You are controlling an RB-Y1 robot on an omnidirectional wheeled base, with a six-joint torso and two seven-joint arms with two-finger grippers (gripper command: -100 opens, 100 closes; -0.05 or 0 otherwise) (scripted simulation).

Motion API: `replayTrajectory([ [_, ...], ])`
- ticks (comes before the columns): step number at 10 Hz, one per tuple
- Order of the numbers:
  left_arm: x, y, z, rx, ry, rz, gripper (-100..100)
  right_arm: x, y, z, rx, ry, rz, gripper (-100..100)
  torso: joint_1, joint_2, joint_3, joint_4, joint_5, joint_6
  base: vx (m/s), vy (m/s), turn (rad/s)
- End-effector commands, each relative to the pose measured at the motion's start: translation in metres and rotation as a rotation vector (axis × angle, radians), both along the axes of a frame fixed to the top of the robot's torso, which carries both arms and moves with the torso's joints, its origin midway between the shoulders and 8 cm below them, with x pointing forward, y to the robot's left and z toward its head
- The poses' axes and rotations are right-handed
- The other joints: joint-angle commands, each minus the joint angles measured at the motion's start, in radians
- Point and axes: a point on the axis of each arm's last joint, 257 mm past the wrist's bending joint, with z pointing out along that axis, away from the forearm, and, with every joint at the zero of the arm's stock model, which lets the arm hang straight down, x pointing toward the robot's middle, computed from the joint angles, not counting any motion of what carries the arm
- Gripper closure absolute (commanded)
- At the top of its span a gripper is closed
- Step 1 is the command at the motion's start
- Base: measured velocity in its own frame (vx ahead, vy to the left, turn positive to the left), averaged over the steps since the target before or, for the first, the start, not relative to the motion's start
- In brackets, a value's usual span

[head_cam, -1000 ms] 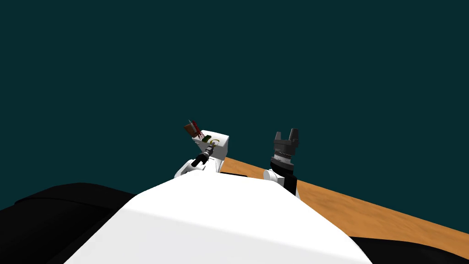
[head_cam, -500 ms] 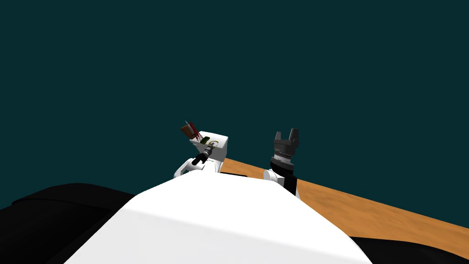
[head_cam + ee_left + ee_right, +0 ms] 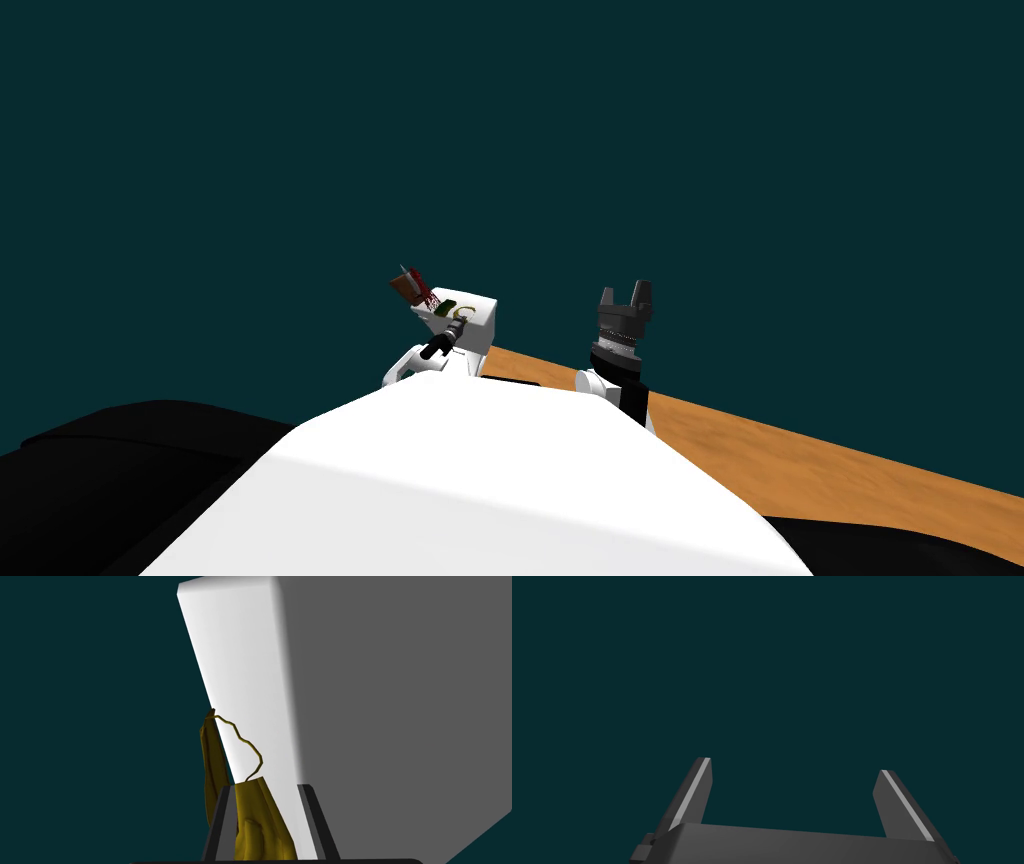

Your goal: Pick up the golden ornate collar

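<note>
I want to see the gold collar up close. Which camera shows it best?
The left wrist view: the golden collar sits clamped in the left gripper, big and near. The head view shows it as a tiny gold curl on the white block. The right gripper stands open, apart.

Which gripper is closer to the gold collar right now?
Left. The left gripper is shut on the gold collar, right beside the white box. The right gripper stands open off to the side, well apart from the collar.

I stand in a plain indoor room; dark teal wall (image 3: pixel 600 120), orange-brown wooden surface (image 3: pixel 800 460), white block-shaped stand (image 3: pixel 480 325); which room, unclear.
</note>
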Motion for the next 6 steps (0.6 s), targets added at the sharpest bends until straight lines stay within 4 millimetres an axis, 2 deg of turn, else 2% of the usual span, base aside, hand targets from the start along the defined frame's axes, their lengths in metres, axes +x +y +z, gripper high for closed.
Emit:
replayTrajectory([
  [1,0.0000,0.0000,0.0000,0.000,0.000,0.000,100,0.0000,0.0000,0.0000,0.000,0.000,0.000,0,0.000,0.000,0.000,0.000,0.000,0.000,0.000,0.000,0.000],
  [3,0.0004,-0.0002,0.0006,0.000,-0.002,0.000,100,0.0000,0.0000,0.0000,0.000,0.000,0.000,0,0.001,0.000,0.000,0.000,0.000,0.000,0.000,0.000,0.000],
  [4,0.0004,-0.0002,0.0006,0.000,-0.002,0.000,0,0.0000,0.0000,0.0000,0.000,0.000,0.000,0,0.001,0.000,0.000,0.000,0.000,0.000,0.000,0.000,0.000],
  [5,-0.0040,-0.0019,0.0046,-0.001,0.002,-0.004,100,0.0000,0.0000,0.0000,0.000,0.000,0.000,0,0.001,0.000,0.000,0.000,0.000,0.000,-0.052,-0.005,0.038],
  [6,-0.0014,-0.0014,0.0031,0.000,-0.003,-0.003,100,0.0000,0.0000,0.0000,0.000,0.000,0.000,0,0.000,0.004,0.002,0.000,0.000,-0.001,-0.034,-0.004,0.013],
])
